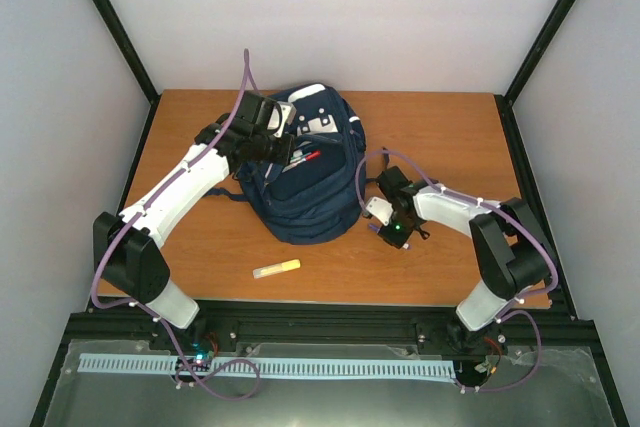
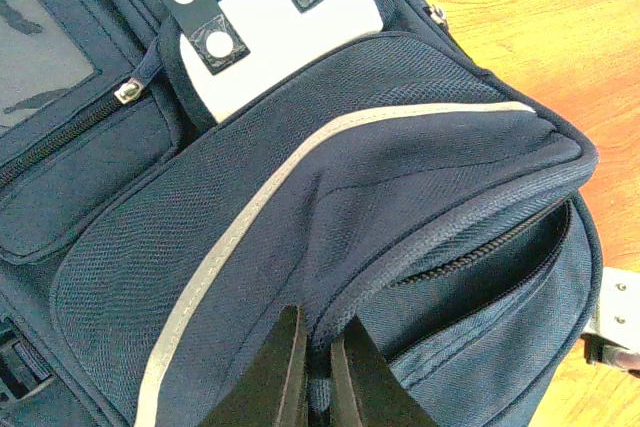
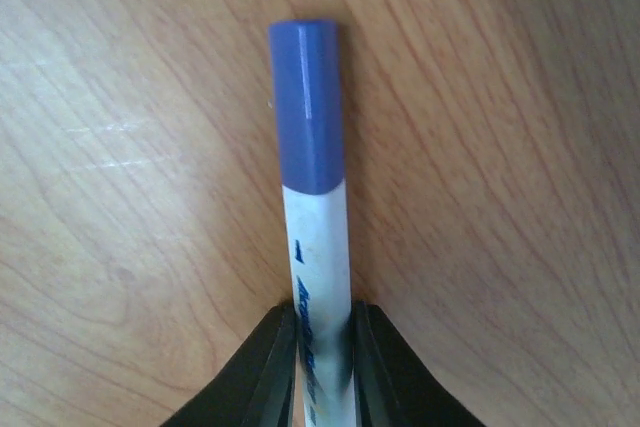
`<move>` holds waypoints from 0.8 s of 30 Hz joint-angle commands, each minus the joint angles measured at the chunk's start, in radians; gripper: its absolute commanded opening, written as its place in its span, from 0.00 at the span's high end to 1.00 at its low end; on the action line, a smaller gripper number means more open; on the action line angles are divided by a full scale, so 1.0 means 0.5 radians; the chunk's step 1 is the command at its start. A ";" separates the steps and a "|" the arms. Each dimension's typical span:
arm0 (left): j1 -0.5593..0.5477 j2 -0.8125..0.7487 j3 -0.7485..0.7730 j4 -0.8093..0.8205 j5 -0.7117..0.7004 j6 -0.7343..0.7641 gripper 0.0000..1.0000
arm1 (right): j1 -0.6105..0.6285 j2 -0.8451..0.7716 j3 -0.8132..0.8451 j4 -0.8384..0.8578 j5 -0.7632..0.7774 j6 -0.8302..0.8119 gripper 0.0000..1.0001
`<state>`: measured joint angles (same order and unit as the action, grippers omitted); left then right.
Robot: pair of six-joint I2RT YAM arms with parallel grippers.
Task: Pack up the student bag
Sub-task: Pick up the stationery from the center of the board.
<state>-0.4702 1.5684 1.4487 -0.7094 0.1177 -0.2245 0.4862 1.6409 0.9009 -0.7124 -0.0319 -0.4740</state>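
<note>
Looking down from the top camera, we find the bag lying on the table, toward the far edge and roughly midway between the two arms. Navy fabric, mouth open on top; a red pen shows inside the opening. A yellow marker lies alone on the wood on the near side of the bag, well apart from it.

Left arm reaches over to the bag's far left corner. In its wrist view, the left gripper has its jaws pinched nearly together on a fold of the bag's fabric, at the rim of a pocket. We note a pale stripe curving across the panel above the pinch and a white patch with dark snap tabs beyond it. A zip runs along the pocket's edge to the right. A small metal zip pull sits left of the patch.

Right arm is bent inward, its head just right of the bag. The right gripper holds a blue marker. Its jaws are narrow, one finger on each side of the white barrel, with the blue cap pointing away from the fingers. Blue print runs along the barrel, too blurred to read. Wood grain fills the rest of that view. We cannot tell whether the marker touches the table or hangs above it.
</note>
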 commanded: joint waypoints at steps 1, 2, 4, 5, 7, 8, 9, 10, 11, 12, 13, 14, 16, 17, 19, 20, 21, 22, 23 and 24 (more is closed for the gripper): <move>0.023 -0.049 0.137 0.034 0.029 -0.069 0.99 | -0.013 0.009 -0.109 -0.105 0.150 -0.007 0.86; 0.021 -0.051 0.138 0.035 0.029 -0.069 0.99 | -0.013 -0.008 -0.102 -0.122 0.148 -0.013 0.88; 0.023 -0.051 0.137 0.035 0.029 -0.069 0.99 | -0.014 -0.061 -0.073 -0.158 0.112 -0.035 0.91; 0.023 -0.052 0.137 0.034 0.029 -0.069 0.99 | -0.012 -0.091 -0.049 -0.179 0.093 -0.044 0.92; 0.023 -0.048 0.138 0.034 0.029 -0.069 0.99 | -0.010 -0.148 0.037 -0.230 0.049 -0.069 0.96; 0.023 -0.046 0.137 0.033 0.029 -0.072 0.99 | -0.007 -0.189 0.071 -0.249 0.027 -0.082 0.96; 0.023 -0.046 0.138 0.034 0.031 -0.072 0.99 | -0.001 -0.218 0.112 -0.266 0.006 -0.092 0.96; 0.023 -0.045 0.137 0.035 0.033 -0.073 0.99 | 0.010 -0.243 0.147 -0.288 -0.009 -0.108 0.96; 0.023 -0.044 0.138 0.035 0.032 -0.073 0.99 | 0.032 -0.270 0.195 -0.308 -0.021 -0.129 0.96; 0.023 -0.045 0.137 0.035 0.032 -0.073 0.99 | 0.061 -0.297 0.237 -0.320 -0.003 -0.145 0.96; 0.023 -0.049 0.137 0.034 0.026 -0.073 0.99 | 0.096 -0.322 0.275 -0.327 0.032 -0.165 0.96; 0.023 -0.054 0.137 0.035 0.019 -0.073 0.99 | 0.128 -0.345 0.319 -0.330 0.061 -0.195 0.97; 0.023 -0.059 0.134 0.038 0.009 -0.070 0.99 | 0.193 -0.383 0.395 -0.325 0.090 -0.235 0.97; 0.023 -0.058 0.134 0.035 0.009 -0.070 0.99 | 0.226 -0.398 0.429 -0.320 0.100 -0.259 0.97; 0.023 -0.057 0.137 0.033 0.014 -0.069 0.99 | 0.303 -0.419 0.489 -0.300 0.160 -0.306 0.97; 0.023 -0.057 0.137 0.035 0.011 -0.067 0.99 | 0.351 -0.424 0.518 -0.291 0.197 -0.337 0.97; 0.024 -0.058 0.137 0.033 0.011 -0.066 0.99 | 0.399 -0.425 0.547 -0.286 0.234 -0.372 0.97; 0.023 -0.058 0.137 0.033 0.007 -0.066 0.99 | 0.445 -0.429 0.576 -0.282 0.267 -0.411 0.97; 0.023 -0.058 0.135 0.035 0.007 -0.066 0.99 | 0.494 -0.433 0.600 -0.278 0.292 -0.447 0.97; 0.025 -0.057 0.134 0.033 0.007 -0.066 0.99 | 0.540 -0.436 0.627 -0.267 0.324 -0.487 0.97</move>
<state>-0.4702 1.5684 1.4487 -0.7113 0.1169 -0.2249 0.6830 1.4406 1.1652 -0.8501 0.0540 -0.6270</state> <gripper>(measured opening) 0.043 0.113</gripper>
